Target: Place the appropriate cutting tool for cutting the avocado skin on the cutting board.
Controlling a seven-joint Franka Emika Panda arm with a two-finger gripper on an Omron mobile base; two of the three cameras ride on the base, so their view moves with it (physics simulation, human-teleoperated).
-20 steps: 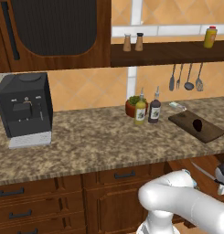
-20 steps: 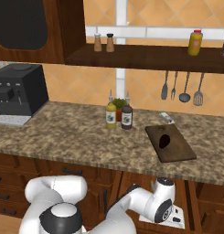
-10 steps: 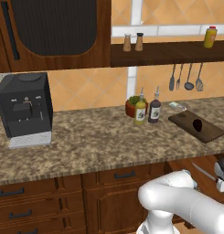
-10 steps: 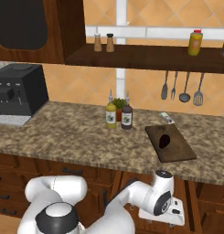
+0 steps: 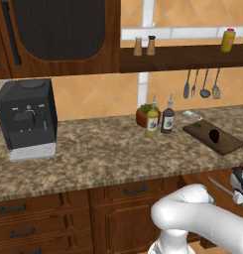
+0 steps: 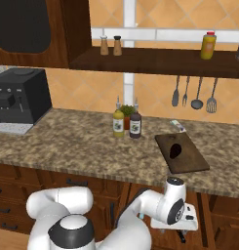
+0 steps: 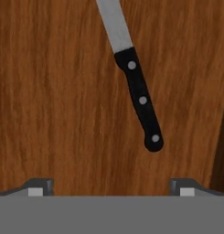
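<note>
Looking down the hand view, the knife (image 7: 135, 91) lies flat on a brown wooden surface, which I'd guess is the inside of a drawer below the bench. It's straight ahead of the fingers (image 7: 40, 186), not touching them. Its long axis runs nearly along the view's up-down line, leaning a bit: black riveted handle end nearest the fingers and a little right of centre, grey blade going off the top edge. The fingers are spread wide with nothing between them, only their tips poking up at the bottom corners. So the gap sits roughly across the handle, which is what a grab needs; I'd nudge slightly toward the right tip before closing. Up on the bench, the cutting board (image 6: 185, 157) sits with the avocado (image 6: 176, 150) on it, well above the gripper (image 6: 182, 235).
</note>
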